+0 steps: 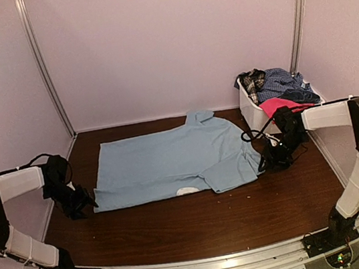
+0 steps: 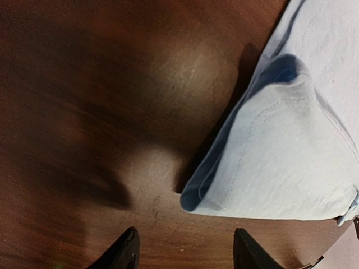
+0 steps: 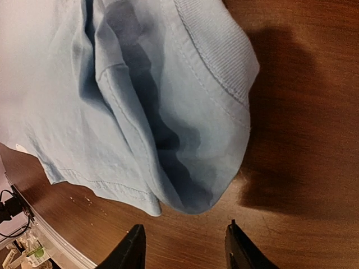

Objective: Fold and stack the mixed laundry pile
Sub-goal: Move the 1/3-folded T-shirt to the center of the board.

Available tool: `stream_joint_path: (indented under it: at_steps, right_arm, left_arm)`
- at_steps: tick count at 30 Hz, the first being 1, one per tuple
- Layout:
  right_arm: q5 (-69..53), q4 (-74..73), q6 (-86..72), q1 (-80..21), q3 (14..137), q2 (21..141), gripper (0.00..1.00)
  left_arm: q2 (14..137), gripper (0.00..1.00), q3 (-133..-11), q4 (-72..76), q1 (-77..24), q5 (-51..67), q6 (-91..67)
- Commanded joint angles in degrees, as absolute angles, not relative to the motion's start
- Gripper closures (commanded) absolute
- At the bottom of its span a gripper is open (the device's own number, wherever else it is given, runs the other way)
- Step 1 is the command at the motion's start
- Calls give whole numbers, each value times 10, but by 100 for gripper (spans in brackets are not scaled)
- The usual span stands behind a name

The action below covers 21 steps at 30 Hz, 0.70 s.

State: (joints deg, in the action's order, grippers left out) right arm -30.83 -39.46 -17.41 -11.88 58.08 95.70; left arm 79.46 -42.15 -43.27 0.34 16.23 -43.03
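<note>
Between left tool and right tool — both spread, empty — lies the T-shirt.

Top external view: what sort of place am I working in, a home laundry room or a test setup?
Most likely a lab test cell: bare pale walls with metal uprights, a wooden table with a mounting rail at its near edge, and a light blue T-shirt beside a white basket.

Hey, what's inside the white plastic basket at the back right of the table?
A black-white plaid piece, a blue small-check shirt, a dark navy piece and a hot pink piece, heaped. Anything beneath them is covered.
</note>
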Motion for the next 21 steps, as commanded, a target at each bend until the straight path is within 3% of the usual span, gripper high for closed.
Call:
stream_joint_path:
  at_steps: [1, 6, 11, 15, 19, 21]
  right_arm:
    - [-295, -343, -161, -117, 570, 979, 50]
    - [-306, -313, -165, -117, 577, 1011, 52]
    - [-321, -285, -168, -115, 576, 1034, 58]
    - [-332, -278, -170, -113, 575, 1044, 75]
    - [-334, -289, -173, -113, 571, 1034, 100]
    - [-337, -291, -182, -113, 559, 1019, 100]
  left_arm:
    - [788, 42, -397, -401, 7, 183, -425]
    - [804, 42, -389, -372, 7, 183, -429]
    - [832, 54, -395, -339, 7, 184, -430]
    - [855, 66, -396, -325, 7, 188, -431]
    - [854, 87, -397, -328, 7, 186, -435]
    - [847, 98, -401, -343, 7, 179, -435]
